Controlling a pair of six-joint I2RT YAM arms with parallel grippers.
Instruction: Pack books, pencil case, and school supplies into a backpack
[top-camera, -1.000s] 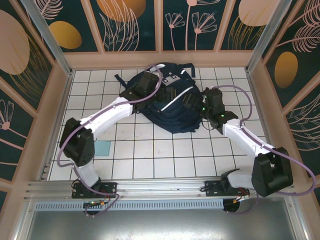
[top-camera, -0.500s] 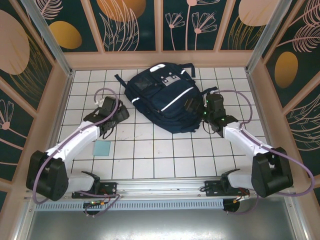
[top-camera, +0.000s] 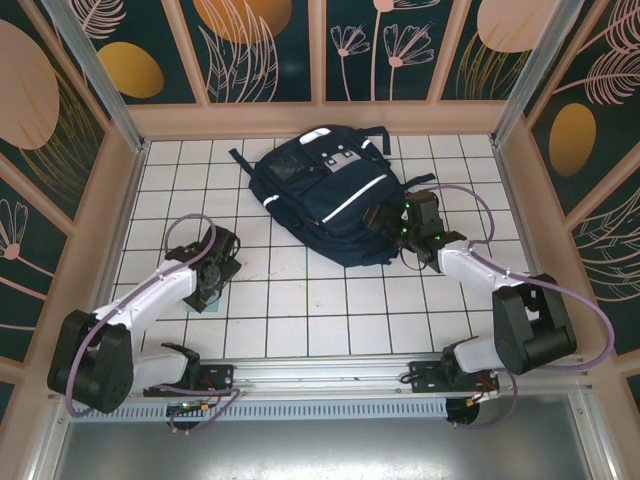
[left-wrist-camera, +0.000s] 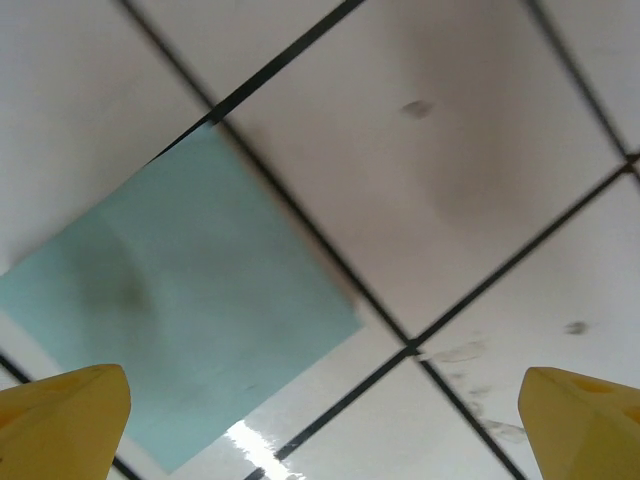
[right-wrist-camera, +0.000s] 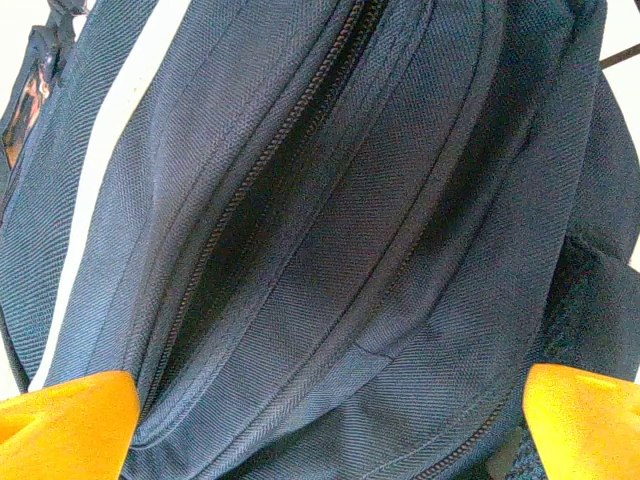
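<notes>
- Backpack (top-camera: 325, 195): navy blue, white stripes, grey patches.
- Card (left-wrist-camera: 190, 310): pale teal.
- Table (top-camera: 300, 320): white tiles, dark grid lines.
- Walls (top-camera: 270, 50): dark teal, orange discs, pale leaves.

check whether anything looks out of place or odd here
The pale-teal card lies alone on the tiles under the open left gripper, roughly in line with the grid lines and well apart from the backpack. Nothing looks spilled or damaged.

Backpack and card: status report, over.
Left tool open, above pale-teal card. Right tool open, over backpack. No obstruction seen.
</notes>
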